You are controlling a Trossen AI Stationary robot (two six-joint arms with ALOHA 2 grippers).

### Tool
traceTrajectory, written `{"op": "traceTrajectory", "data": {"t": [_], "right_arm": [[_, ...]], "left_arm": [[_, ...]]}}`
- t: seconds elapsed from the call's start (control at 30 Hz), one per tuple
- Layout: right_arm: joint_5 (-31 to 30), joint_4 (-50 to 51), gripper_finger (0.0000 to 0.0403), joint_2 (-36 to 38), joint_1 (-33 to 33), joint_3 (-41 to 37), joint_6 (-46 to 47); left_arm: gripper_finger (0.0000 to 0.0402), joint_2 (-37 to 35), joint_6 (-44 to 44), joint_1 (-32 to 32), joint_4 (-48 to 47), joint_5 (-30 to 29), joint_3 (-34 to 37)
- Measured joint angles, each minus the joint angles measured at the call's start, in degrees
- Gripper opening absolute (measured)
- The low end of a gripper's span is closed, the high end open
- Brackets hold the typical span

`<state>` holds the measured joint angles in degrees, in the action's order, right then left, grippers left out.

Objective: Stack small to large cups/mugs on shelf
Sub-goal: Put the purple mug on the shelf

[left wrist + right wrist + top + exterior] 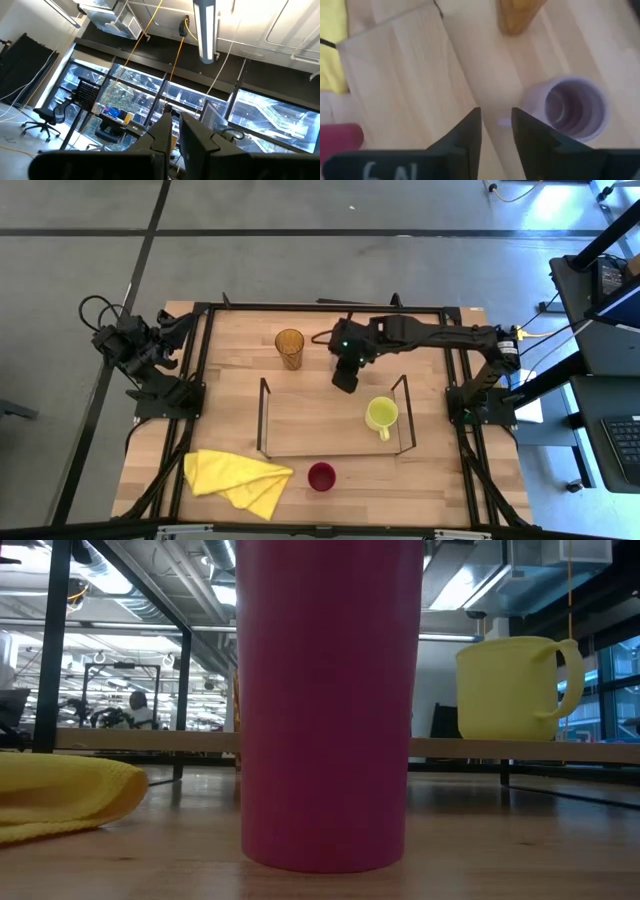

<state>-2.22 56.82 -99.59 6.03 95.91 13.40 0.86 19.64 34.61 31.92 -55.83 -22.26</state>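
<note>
Four cups: amber tumbler (289, 347), lilac mug (575, 107), red cup (321, 476), yellow-green mug (381, 415); one shelf (310, 423); one yellow cloth (237, 479).

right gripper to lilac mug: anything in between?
Nothing visible. In the right wrist view the right gripper hangs above bare table with a narrow gap between its fingers, and the lilac mug stands upright, mouth open, just beside them. The amber tumbler is farther off, and the shelf lies to the other side.

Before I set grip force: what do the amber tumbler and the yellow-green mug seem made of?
The amber tumbler looks like translucent plastic or glass; the tabletop's wood shows through it. The yellow-green mug looks like matte opaque plastic, evenly coloured without glare, though glazed ceramic is possible.
</note>
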Motion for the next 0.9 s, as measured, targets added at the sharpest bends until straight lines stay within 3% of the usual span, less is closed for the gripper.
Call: {"op": "traceTrajectory", "data": {"t": [0.33, 0.57, 0.73, 0.9], "right_arm": [[-2.03, 0.03, 0.0128, 0.0, 1.79, 5.38, -1.46], [-8.45, 9.52, 0.0129, 0.0, 3.55, 5.8, 1.7], [-8.26, 8.59, 0.0129, -0.27, 3.76, 6.39, 4.38], [-4.53, 8.24, 0.0129, -5.25, 6.43, 12.08, 7.71]], "left_arm": [[0.0031, 0.0, -0.18, 0.01, 0.02, -0.01, 0.0], [0.0031, 0.0, -7.26, 0.0, -0.7, 4.14, 0.0], [0.0031, 0.0, -10.99, 0.04, -4.67, 4.34, 0.0], [0.0031, 0.33, -13.55, 0.04, -7.23, 4.2, 0.0]]}}
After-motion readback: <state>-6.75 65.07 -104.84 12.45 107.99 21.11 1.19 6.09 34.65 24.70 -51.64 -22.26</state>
